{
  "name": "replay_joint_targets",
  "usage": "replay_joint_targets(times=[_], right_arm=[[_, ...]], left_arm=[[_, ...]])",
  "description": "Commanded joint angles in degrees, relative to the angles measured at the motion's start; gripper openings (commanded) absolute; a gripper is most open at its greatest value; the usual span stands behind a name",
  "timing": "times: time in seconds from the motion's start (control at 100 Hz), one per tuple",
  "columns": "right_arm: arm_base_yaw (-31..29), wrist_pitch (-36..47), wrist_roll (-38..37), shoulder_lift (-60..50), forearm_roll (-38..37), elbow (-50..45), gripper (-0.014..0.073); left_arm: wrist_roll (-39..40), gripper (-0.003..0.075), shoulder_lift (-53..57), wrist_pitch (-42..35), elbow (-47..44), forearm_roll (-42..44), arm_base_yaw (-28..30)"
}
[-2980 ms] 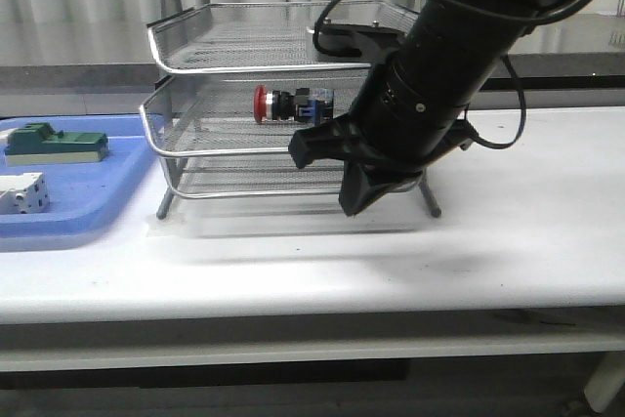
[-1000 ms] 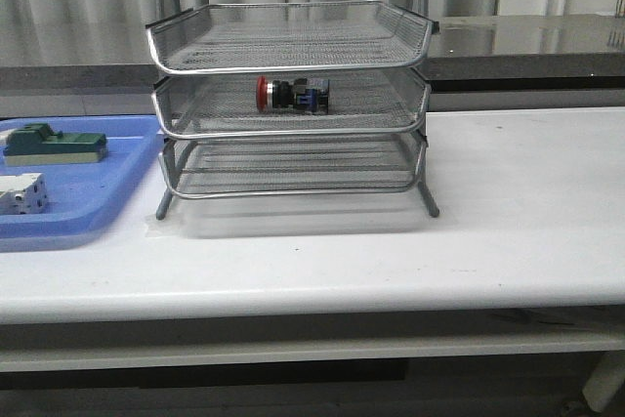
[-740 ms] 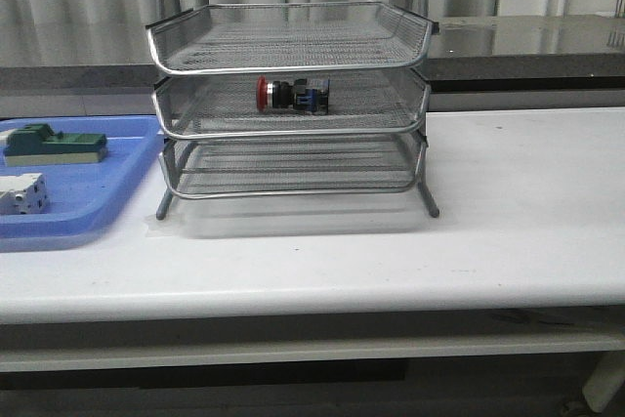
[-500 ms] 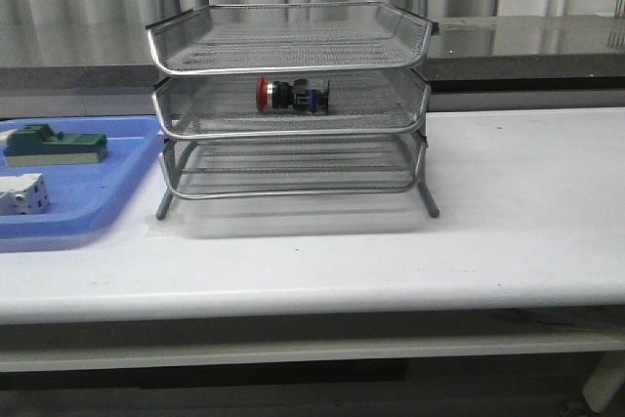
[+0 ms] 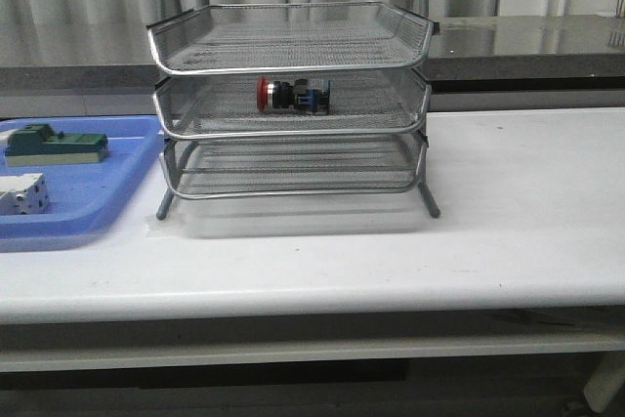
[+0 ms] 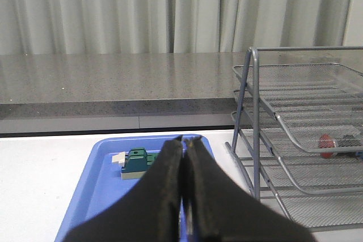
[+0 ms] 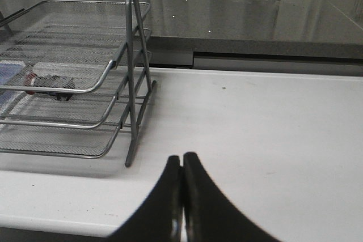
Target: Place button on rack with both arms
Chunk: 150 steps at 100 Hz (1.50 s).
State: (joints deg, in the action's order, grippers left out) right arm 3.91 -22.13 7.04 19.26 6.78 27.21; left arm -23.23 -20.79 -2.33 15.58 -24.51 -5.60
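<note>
Soft even light, faint shadows, slightly grainy, mild countertop glare.

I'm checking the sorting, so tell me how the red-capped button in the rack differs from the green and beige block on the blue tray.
The button has a round red cap on a black body with a blue rear; the green and beige block is boxy, dark green over a beige base. The button lies on its side in the middle tier of the rack; the block sits flat on the blue tray, left of the rack. Both lie free of the shut grippers.
</note>
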Motion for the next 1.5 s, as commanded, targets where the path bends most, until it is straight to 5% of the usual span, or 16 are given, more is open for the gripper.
replay_joint_targets(times=[0.0, 0.57, 0.94, 1.49], right_arm=[[-0.3, 4.0, -0.1, 0.3, -0.2, 1.4, -0.0056], [-0.3, 4.4, -0.1, -0.8, -0.6, -0.1, -0.0056], [-0.3, 11.0, -12.1, -11.5, -9.0, -13.5, -0.0056], [-0.3, 23.3, -12.2, -18.7, -9.0, -27.8, -0.0056]], left_arm=[[0.5, -0.0020, -0.3, -4.2, 1.7, -0.4, 0.0], [0.5, -0.0020, -0.3, -4.2, 1.7, -0.4, 0.0], [0.5, -0.0020, -0.3, -4.2, 1.7, -0.4, 0.0], [0.5, -0.0020, -0.3, -4.2, 1.7, -0.4, 0.0]])
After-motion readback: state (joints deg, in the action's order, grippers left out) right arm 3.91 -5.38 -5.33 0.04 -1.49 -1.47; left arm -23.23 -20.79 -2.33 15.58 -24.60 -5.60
